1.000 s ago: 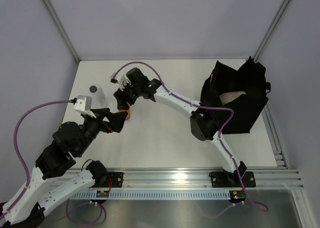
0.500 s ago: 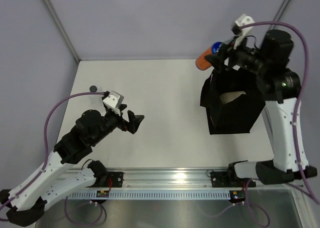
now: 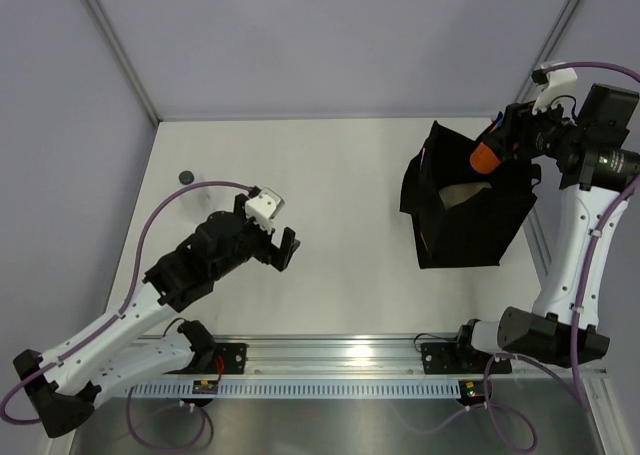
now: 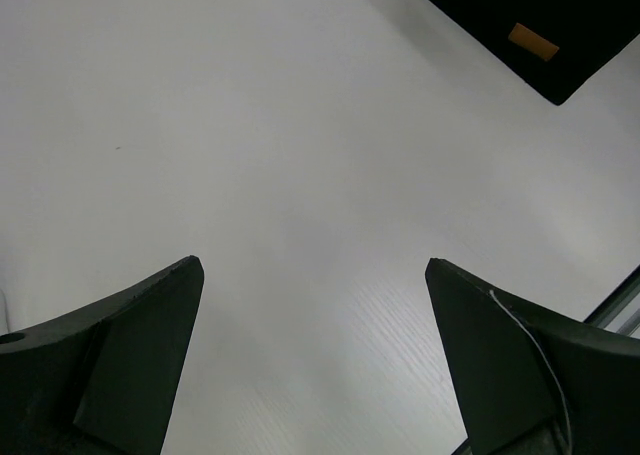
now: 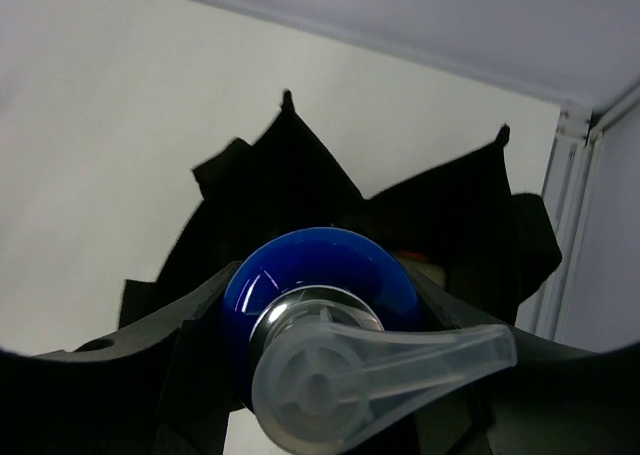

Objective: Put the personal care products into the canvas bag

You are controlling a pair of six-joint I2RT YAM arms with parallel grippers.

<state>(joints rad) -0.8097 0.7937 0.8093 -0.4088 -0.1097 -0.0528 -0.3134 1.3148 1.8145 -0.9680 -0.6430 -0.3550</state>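
Right gripper [image 3: 498,141] is seen clamped on 1 orange bottle [image 3: 482,160], held in the air over the far right rim of the canvas bag [image 3: 470,230]. In the right wrist view the bottle's blue cap [image 5: 318,275] and clear dispenser top [image 5: 380,360] are seen end-on, with the bag's open mouth directly beyond. A tan shape [image 3: 462,193] is noted inside the bag; what it is cannot be told. The bag is set at the right side of the table [image 3: 330,175].

Left gripper [image 3: 285,247] is held over the white table, well apart from the bag, fingers [image 4: 130,355] spread wide with nothing between them. A bag corner with orange-brown tag [image 4: 531,41] is caught in the left wrist view.

1 grey-capped clear bottle [image 3: 186,177] is seen near the table's far left edge.
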